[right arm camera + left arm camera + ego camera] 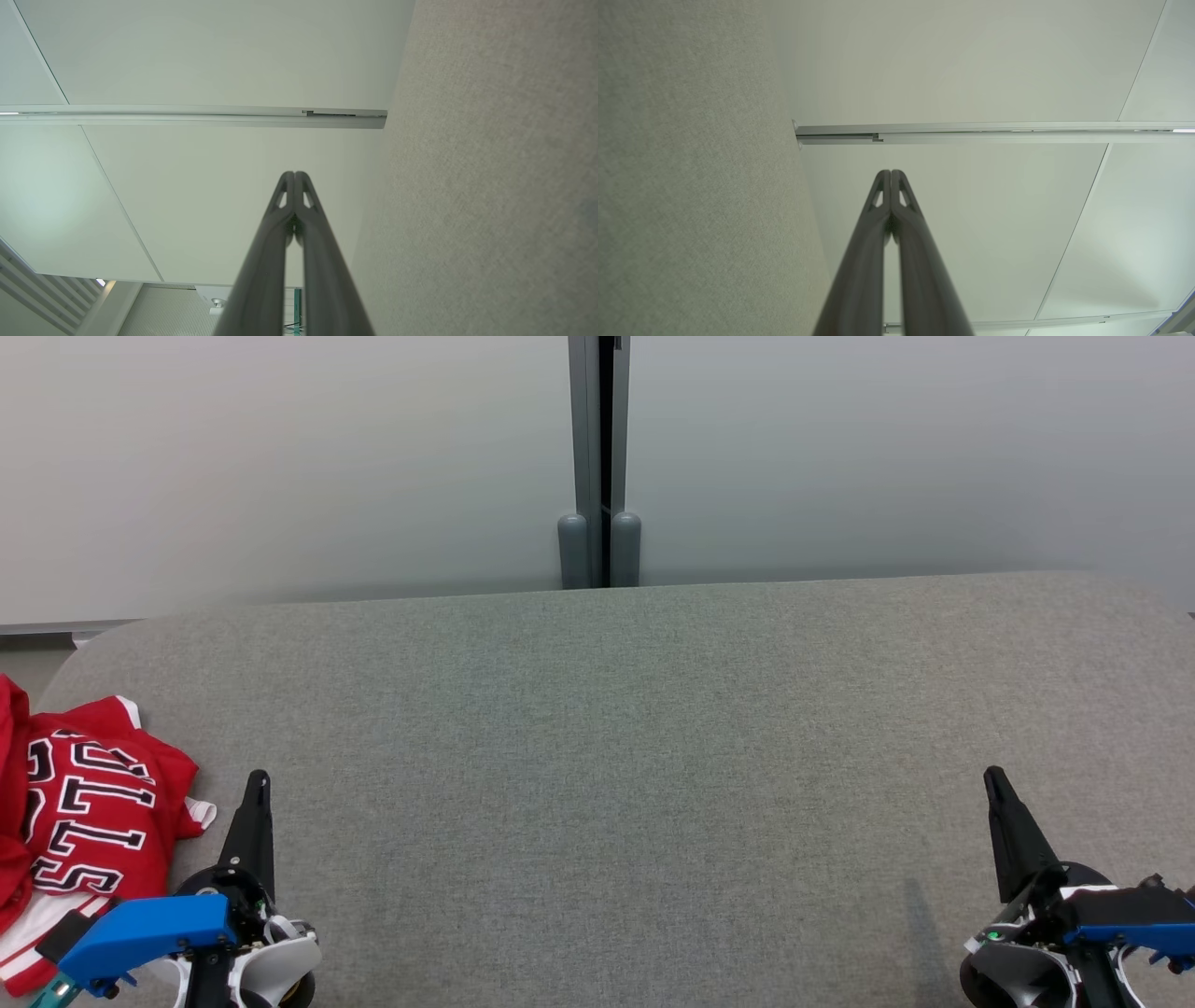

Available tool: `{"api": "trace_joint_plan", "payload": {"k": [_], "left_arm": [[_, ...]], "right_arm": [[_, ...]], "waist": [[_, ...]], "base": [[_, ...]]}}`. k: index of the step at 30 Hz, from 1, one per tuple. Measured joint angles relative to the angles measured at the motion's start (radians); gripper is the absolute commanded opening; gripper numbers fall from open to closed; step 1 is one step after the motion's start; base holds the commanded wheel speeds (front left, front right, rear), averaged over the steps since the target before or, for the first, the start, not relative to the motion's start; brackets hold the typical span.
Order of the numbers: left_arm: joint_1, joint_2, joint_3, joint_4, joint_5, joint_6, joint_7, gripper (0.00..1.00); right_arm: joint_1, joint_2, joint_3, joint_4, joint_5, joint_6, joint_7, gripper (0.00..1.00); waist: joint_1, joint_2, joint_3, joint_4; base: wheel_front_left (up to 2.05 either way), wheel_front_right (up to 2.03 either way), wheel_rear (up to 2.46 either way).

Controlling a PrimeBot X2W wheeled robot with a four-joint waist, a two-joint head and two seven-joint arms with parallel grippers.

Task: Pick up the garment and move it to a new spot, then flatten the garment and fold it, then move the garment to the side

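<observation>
Garment (89, 803): red jersey, white trim, lying crumpled at the desk's (653, 728) left edge, near corner. Black block letters outlined in white; folds break them up, and the word can't be read whole. Left gripper (258, 782) sits just beside the garment, not touching it, fingers pointing at the far edge, tips pressed together and empty. Right gripper (992, 777) is near the right edge in the same pose, closed on nothing.
</observation>
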Motion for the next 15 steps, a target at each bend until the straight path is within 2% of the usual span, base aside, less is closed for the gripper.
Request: {"api": "trace_joint_plan", "payload": {"k": [15], "left_arm": [[0.0,0.0,0.0,0.0,0.0,0.0,0.0,0.0]], "right_arm": [[0.0,0.0,0.0,0.0,0.0,0.0,0.0,0.0]], "waist": [[0.0,0.0,0.0,0.0]], "base": [[0.0,0.0,0.0]]}}
